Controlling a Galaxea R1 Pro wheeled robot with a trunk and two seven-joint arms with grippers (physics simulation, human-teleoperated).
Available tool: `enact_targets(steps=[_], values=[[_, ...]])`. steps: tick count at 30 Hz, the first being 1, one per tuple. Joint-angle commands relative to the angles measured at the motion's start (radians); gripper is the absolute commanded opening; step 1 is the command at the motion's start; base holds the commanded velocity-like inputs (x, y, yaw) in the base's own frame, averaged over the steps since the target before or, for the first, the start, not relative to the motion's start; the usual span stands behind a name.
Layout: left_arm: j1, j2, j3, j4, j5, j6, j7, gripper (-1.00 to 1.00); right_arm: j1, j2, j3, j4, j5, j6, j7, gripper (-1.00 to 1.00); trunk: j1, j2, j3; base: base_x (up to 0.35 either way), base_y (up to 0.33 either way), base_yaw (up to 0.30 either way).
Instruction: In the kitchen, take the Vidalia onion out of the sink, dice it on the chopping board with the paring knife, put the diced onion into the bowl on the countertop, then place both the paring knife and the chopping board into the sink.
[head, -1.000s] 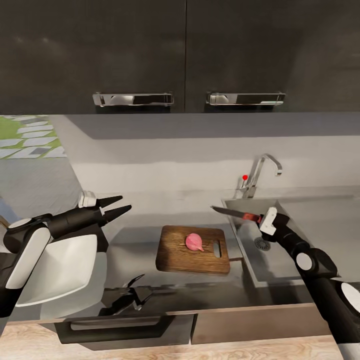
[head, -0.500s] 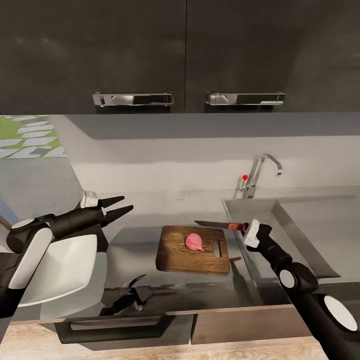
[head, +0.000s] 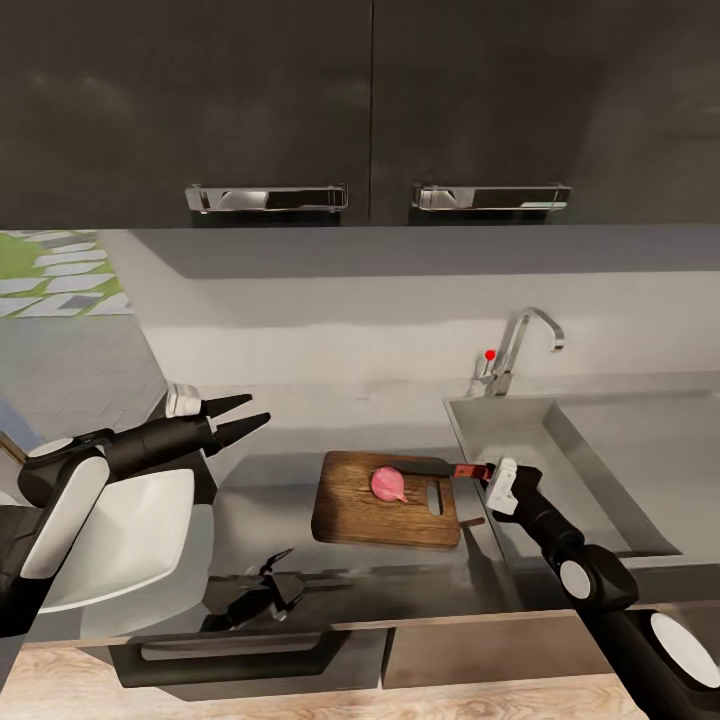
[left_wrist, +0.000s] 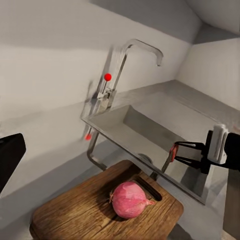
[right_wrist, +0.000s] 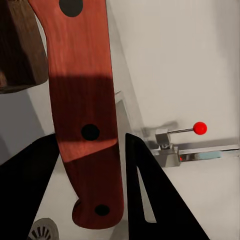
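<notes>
The pinkish-red Vidalia onion (head: 388, 484) (left_wrist: 129, 199) lies on the dark brown chopping board (head: 350, 512) (left_wrist: 70, 217), beside its slot handle. My right gripper (head: 487, 473) (right_wrist: 92, 137) is shut on the paring knife's red handle (head: 467, 471) (right_wrist: 85, 100). The dark blade (head: 425, 467) lies level over the board's far edge, just behind the onion. My left gripper (head: 255, 408) hangs open and holds nothing, above the white bowl (head: 120, 540) at the countertop's left end. The steel sink (head: 560, 440) (left_wrist: 145, 132) with its chrome tap (head: 520, 345) (left_wrist: 125, 65) lies right of the board.
The grey countertop (head: 270, 495) runs from the bowl to the sink. Dark wall cabinets with metal handles (head: 267, 197) hang above the grey backsplash. A dark drawer handle (head: 230, 650) sits below the counter's front edge. My right forearm (head: 560, 545) crosses the sink's near corner.
My right arm has carried the knife left and down, from above the sink basin to the board's far edge by the onion. The left arm has hardly shifted.
</notes>
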Motion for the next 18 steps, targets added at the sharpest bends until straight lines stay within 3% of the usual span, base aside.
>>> enact_targets(steps=[1, 18], values=[[-0.001, 0.001, -0.001, 0.000, 0.007, 0.007, 0.004, 1.00, -0.001, -0.001, 0.000, -0.002, 0.010, -0.002, 0.003, -1.00, 0.001, -0.002, -0.002, 0.000, 0.000, 0.000], [-0.001, 0.002, -0.003, -0.001, 0.007, -0.013, 0.014, 1.00, 0.000, -0.001, 0.016, -0.004, 0.011, -0.001, -0.019, -1.00, 0.001, -0.002, -0.002, 0.000, 0.000, 0.000]])
